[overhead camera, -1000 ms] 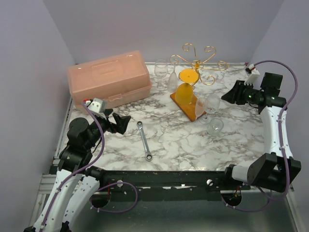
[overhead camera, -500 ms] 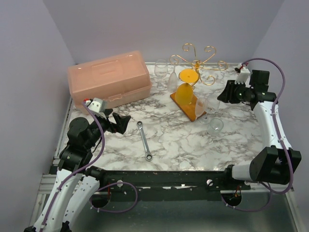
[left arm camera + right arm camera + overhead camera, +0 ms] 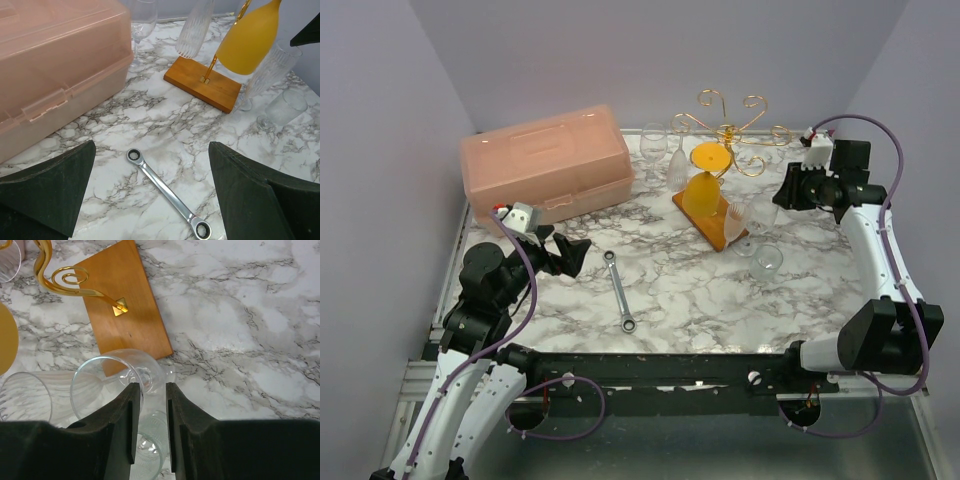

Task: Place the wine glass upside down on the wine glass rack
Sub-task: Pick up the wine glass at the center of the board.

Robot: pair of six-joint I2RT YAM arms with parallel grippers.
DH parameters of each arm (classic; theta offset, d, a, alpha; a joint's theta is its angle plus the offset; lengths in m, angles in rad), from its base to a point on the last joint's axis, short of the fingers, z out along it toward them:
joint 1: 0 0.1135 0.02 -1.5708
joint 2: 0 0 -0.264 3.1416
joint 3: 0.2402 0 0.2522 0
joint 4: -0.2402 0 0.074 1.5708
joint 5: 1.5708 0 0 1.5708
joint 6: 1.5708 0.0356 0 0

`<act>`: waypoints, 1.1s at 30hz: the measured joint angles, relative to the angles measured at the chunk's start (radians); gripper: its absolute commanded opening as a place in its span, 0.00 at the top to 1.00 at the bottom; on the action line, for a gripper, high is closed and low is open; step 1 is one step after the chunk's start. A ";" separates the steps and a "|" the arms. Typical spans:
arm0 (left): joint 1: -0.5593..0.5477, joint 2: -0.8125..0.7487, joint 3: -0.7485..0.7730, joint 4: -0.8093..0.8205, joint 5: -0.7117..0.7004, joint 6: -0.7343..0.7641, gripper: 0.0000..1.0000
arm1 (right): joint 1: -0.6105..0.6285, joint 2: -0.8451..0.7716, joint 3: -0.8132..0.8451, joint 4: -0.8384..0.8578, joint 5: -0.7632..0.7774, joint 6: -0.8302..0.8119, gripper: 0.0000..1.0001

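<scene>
A clear wine glass [image 3: 760,212] stands upright on the marble, just right of the wine glass rack's orange-brown base [image 3: 708,212]. The gold wire rack [image 3: 730,128] carries an orange glass [image 3: 704,176] hung upside down. My right gripper [image 3: 777,195] hovers over the clear glass. In the right wrist view its jaws [image 3: 150,390] stand a narrow gap apart, astride the right wall of the wine glass [image 3: 107,382], the left finger at the rim. My left gripper [image 3: 575,255] rests wide open near the wrench [image 3: 167,192], with nothing in it.
A ribbed tumbler [image 3: 733,224] stands against the base's near end and a small glass [image 3: 767,260] lies in front. One more glass stands behind the rack's left, and a ribbed one hangs upside down from the rack's left side. A pink box [image 3: 545,165] fills the back left. The wrench [image 3: 619,290] lies mid-table.
My right arm has swung left and back over the clear wine glass, and its jaws have narrowed. The left arm has not moved.
</scene>
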 measured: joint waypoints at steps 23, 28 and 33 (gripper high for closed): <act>0.008 0.000 0.000 0.000 0.017 -0.001 0.01 | 0.013 0.008 0.018 -0.034 0.083 -0.102 0.78; 0.008 0.000 0.000 0.000 0.018 -0.002 0.02 | 0.013 0.009 0.018 -0.048 0.103 -0.121 0.84; 0.008 0.000 0.000 0.000 0.018 -0.003 0.01 | 0.013 0.009 0.021 -0.052 0.121 -0.132 0.91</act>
